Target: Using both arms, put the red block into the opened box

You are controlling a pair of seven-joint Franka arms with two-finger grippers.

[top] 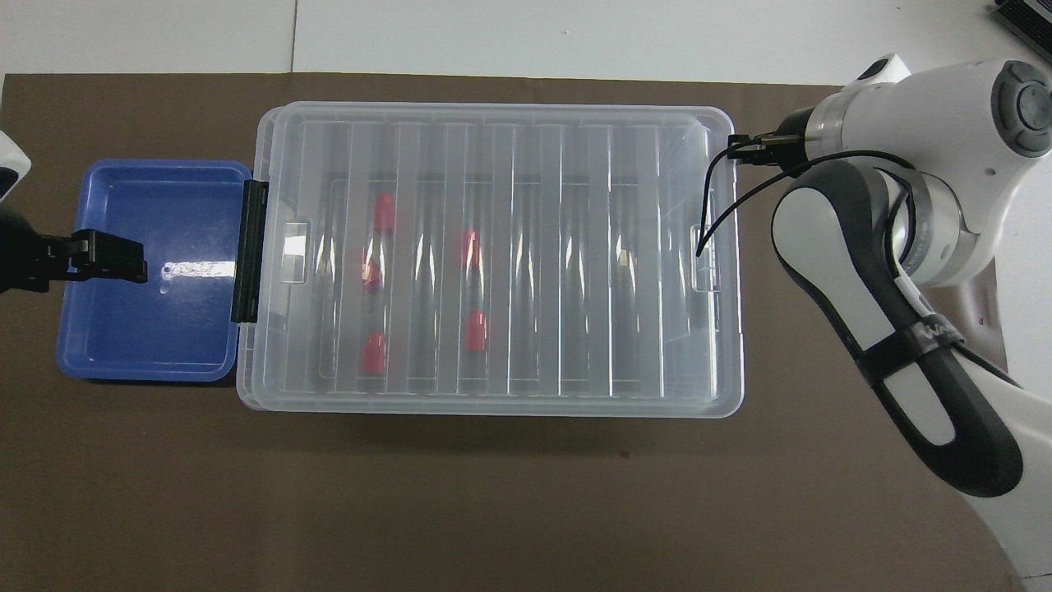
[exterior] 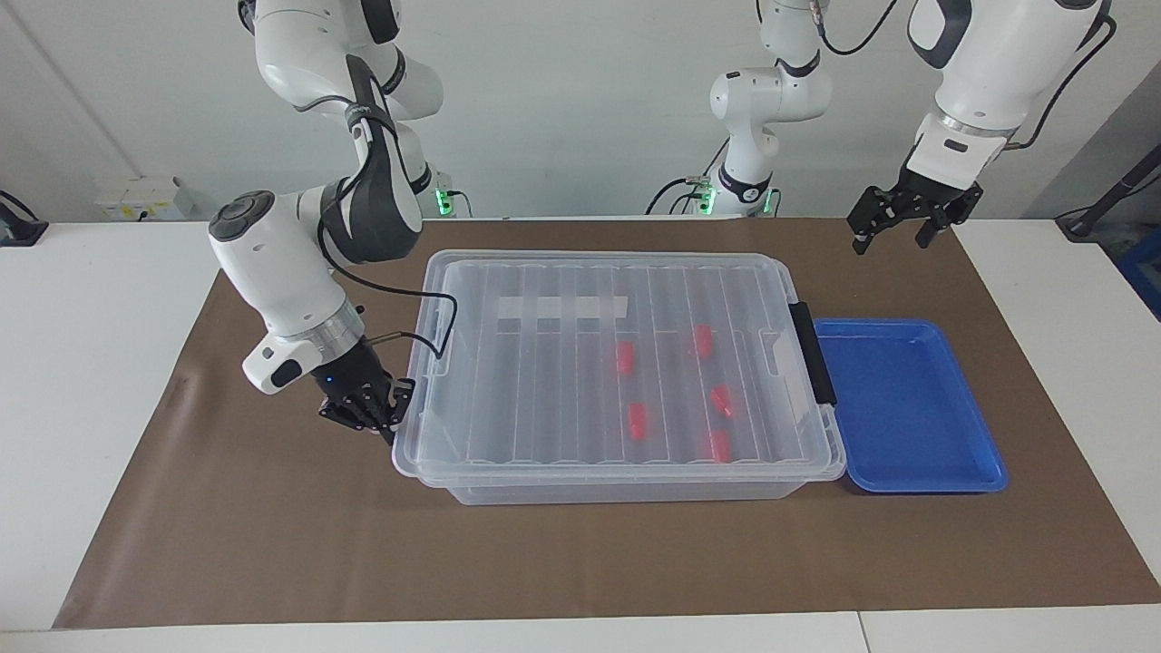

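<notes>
Five red blocks lie inside the box (exterior: pixel 617 453) under its lid (exterior: pixel 544 381), toward the left arm's end — the one farthest from the robots (exterior: pixel 719 445) sits just beside another (exterior: pixel 721 400). They look small, hard and light; being smooth plastic, I'd guess one could squirt out of a pinch, so a grip across its flat sides seems safest. None can be reached yet, since the ribbed clear lid covers the box. The lid looks thin and springy, likely to flex if lifted by one corner only.

The right gripper (exterior: pixel 367 415) is low at the box's corner at the right arm's end, fingertips pinched together against the lid's rim — whether it actually holds the rim I can't tell. The left gripper (exterior: pixel 898 227) hangs spread wide above the mat, over the blue tray's (exterior: pixel 907 476) end, waiting. A black handle bar (exterior: pixel 810 352) sits between box and tray.
</notes>
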